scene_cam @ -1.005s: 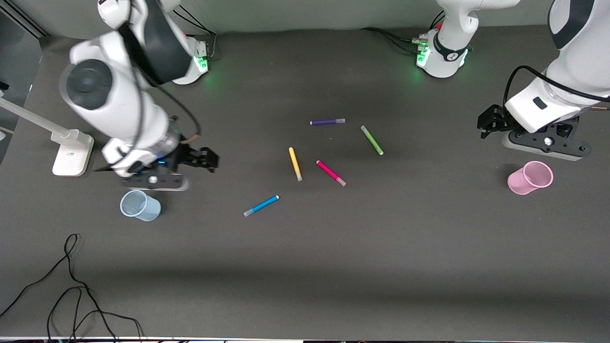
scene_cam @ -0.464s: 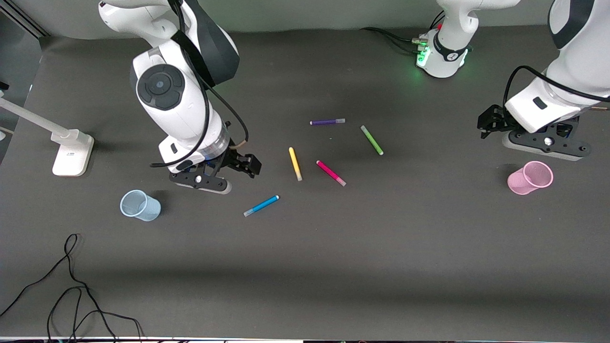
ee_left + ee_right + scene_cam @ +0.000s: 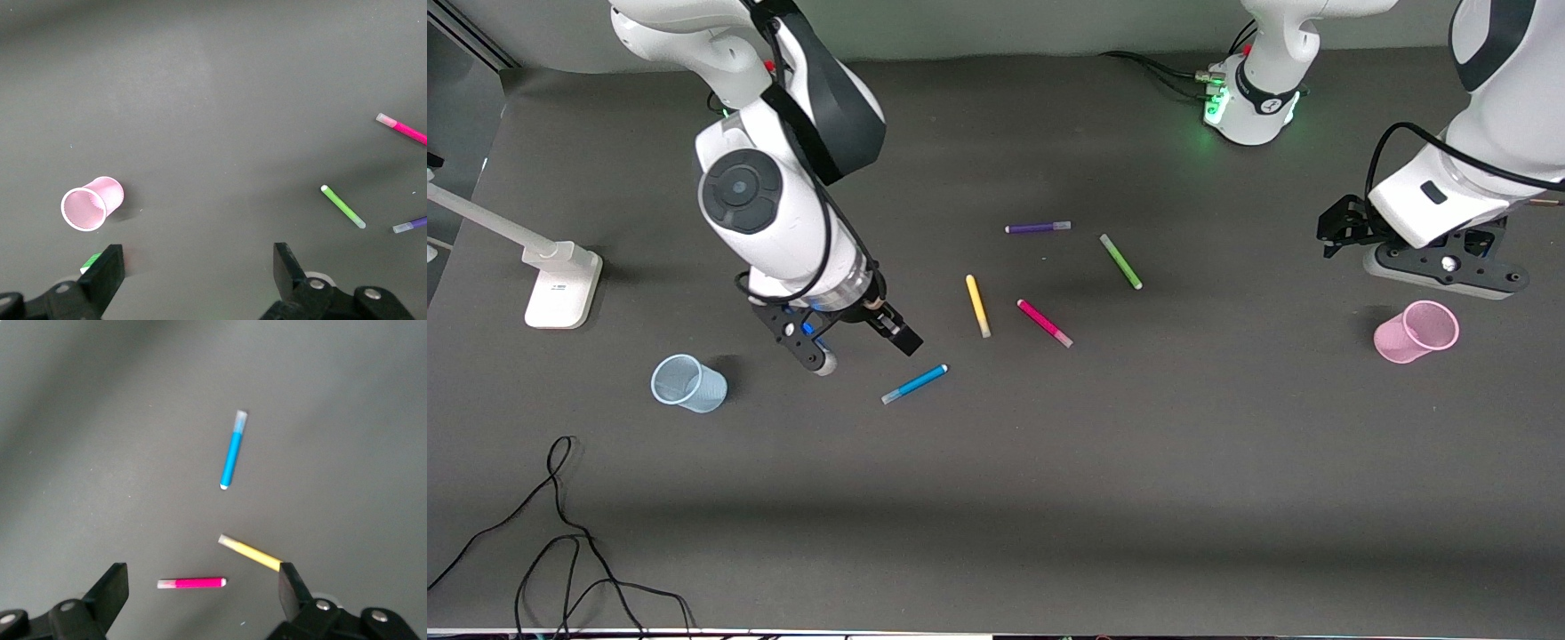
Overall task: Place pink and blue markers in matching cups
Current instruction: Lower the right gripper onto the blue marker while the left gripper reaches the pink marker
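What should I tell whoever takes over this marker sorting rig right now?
Right gripper: open, empty, in the air beside the blue marker.
Left gripper: open, empty, waiting near the pink cup.
Blue marker lies flat on the table; the pink marker lies beside the yellow marker.
Blue cup stands at the right arm's end, pink cup at the left arm's end.
Done: nothing in the cups yet.
Left: put each marker in its matching cup.
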### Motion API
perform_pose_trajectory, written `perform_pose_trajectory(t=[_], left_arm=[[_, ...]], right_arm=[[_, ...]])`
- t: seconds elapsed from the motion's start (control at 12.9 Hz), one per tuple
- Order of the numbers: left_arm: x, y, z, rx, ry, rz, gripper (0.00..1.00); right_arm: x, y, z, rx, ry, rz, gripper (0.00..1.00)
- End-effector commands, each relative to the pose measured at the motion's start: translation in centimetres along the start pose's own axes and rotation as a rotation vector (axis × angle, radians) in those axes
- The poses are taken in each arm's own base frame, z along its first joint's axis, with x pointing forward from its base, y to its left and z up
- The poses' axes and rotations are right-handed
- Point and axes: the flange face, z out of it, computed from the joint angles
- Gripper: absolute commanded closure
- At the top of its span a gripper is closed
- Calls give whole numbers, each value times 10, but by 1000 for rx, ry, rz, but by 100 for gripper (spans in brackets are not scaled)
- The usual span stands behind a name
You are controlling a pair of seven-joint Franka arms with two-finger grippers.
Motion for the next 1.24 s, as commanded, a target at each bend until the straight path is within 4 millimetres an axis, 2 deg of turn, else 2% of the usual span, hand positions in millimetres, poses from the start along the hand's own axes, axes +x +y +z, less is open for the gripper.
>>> perform_pose_trajectory(t=[0.0,0.15,0.31,0.46,0.62,0.7,0.93,1.16], left_arm=[[0,0,-2,-4,-9,0,1],[1,1,0,-8,-9,-3,1],[7,8,7,-36,-12,-28,1],[16,26,19,-57,-29,-120,1],[30,49,32,-58,-9,-149,1],[37,57,41,-63,-10,-160,1],[62,108,73,-104,3,-263,1],[84,174,127,-114,-7,-368,1]], right_arm=[[-41,-8,18,-36,-5,161,0],[-48,-4,38,-109,-4,195,0],[-36,-4,53,-137,-2,199,0],[-27,1,70,-160,2,196,0],[-2,5,82,-174,-3,175,0],[1,6,87,-162,-1,180,0],[5,10,117,-122,9,189,0],[12,11,154,-99,29,192,0]])
